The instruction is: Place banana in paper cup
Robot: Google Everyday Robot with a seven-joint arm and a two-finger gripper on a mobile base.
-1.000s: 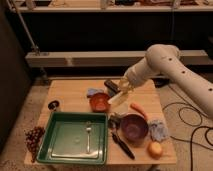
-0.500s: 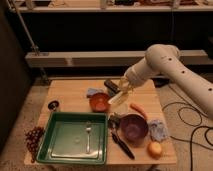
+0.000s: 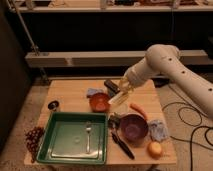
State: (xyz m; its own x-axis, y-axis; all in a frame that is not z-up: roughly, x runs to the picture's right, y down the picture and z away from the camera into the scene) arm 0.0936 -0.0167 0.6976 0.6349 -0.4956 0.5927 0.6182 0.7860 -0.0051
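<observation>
One pincer round curved banana, mid-table

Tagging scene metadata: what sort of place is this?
Probably a robotics lab or test space: loose cables lying at right, metal rack behind, wooden table staged with props. The gripper, shut on the banana, is above the table by the orange bowl.
</observation>
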